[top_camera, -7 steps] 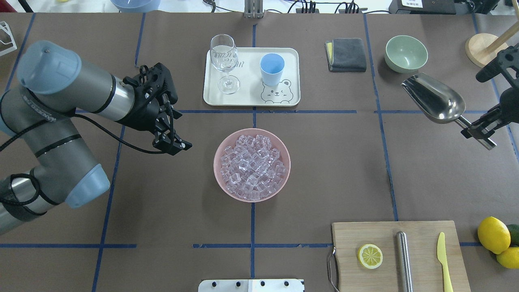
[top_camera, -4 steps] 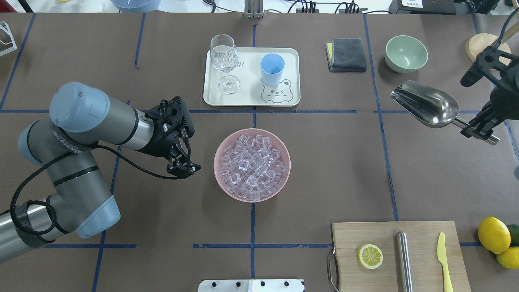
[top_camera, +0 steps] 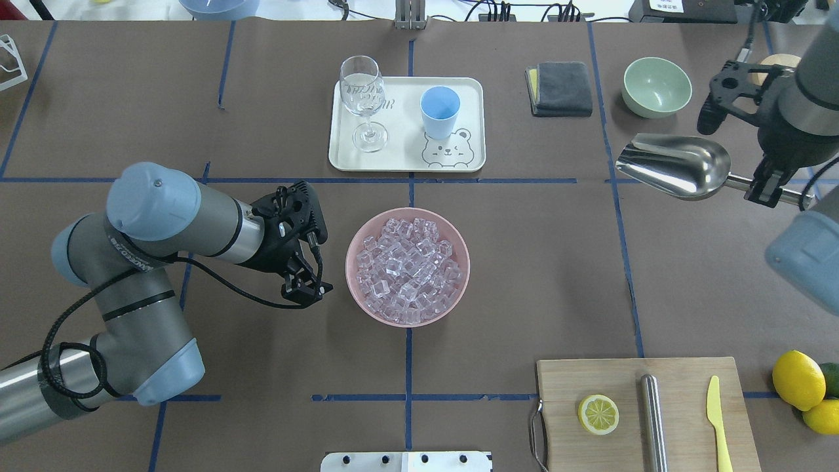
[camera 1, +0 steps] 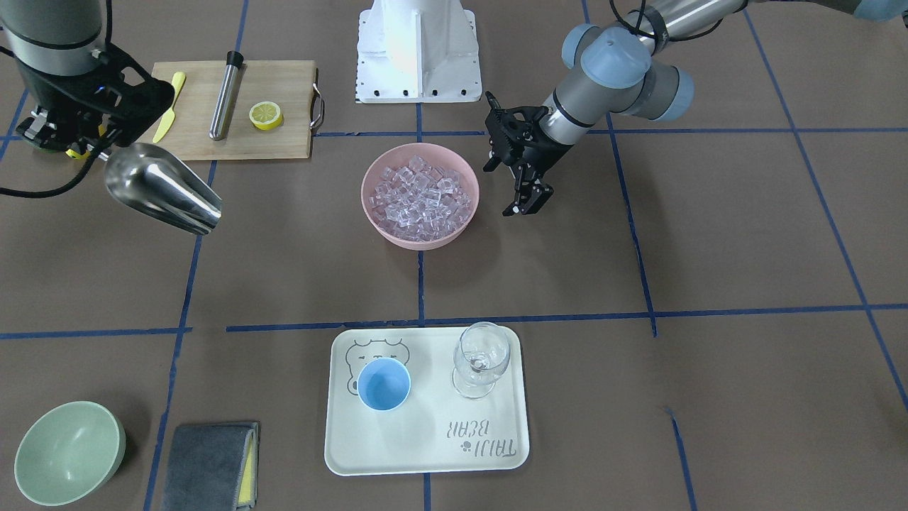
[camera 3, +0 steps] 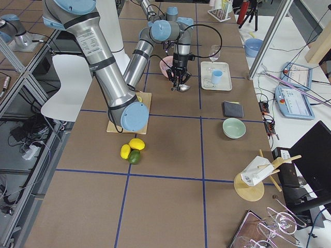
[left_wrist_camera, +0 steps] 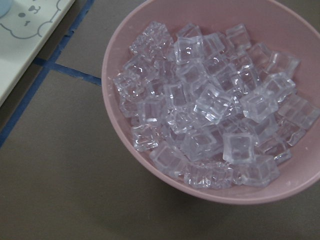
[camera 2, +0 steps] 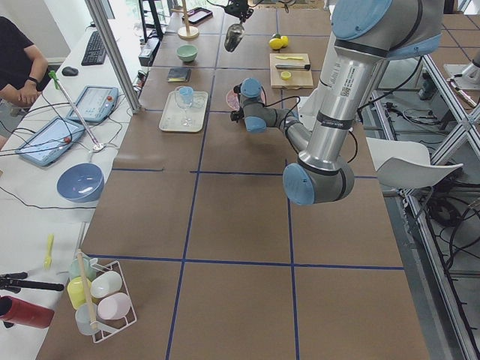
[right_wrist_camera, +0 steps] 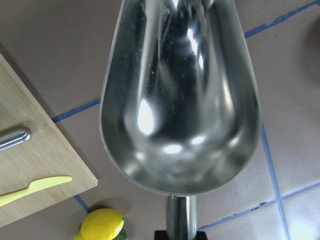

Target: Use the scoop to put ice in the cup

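Note:
The ice (top_camera: 408,265) is a heap of clear cubes in a pink bowl (top_camera: 357,288) at the table's middle; it fills the left wrist view (left_wrist_camera: 215,100). The light-blue cup (top_camera: 439,111) stands empty on a white tray (top_camera: 406,160), next to a wine glass (top_camera: 362,98). My right gripper (top_camera: 767,190) is shut on the thin handle of the steel scoop (top_camera: 678,165) and holds it in the air at the far right. The scoop's trough is empty in the right wrist view (right_wrist_camera: 180,100). My left gripper (top_camera: 305,292) is open and empty, just left of the pink bowl.
A pale-green bowl (top_camera: 656,85) and a grey cloth (top_camera: 559,88) lie at the back right. A cutting board (top_camera: 645,413) with a lemon slice, a steel cylinder and a yellow knife is at the front right. Lemons (top_camera: 798,380) lie beside it.
My left arm has swung down and right, bringing its gripper close to the pink bowl. My right arm has carried the scoop to the left and turned it more level.

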Action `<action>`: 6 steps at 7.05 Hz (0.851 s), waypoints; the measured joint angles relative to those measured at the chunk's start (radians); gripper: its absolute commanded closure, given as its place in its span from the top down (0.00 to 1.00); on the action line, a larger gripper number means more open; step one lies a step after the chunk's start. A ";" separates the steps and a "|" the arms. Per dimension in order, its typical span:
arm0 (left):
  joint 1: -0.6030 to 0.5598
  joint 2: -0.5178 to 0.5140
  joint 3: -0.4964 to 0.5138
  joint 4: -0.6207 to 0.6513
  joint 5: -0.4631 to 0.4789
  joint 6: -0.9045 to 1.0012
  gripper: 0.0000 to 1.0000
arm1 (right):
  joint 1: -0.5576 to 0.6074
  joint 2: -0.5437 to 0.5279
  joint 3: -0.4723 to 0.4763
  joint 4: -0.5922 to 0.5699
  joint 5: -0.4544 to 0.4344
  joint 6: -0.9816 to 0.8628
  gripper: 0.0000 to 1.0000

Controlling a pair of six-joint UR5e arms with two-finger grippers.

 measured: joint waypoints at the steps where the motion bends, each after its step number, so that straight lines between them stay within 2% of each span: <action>1: 0.013 0.005 0.025 -0.079 0.002 0.001 1.00 | -0.017 0.012 0.001 -0.014 -0.001 -0.016 0.00; 4: 0.037 -0.004 0.071 -0.146 -0.007 0.173 1.00 | -0.044 0.024 -0.001 -0.018 0.002 -0.108 0.00; 6: 0.037 -0.020 0.082 -0.142 -0.033 0.197 1.00 | -0.065 0.027 0.000 -0.016 0.005 -0.115 0.00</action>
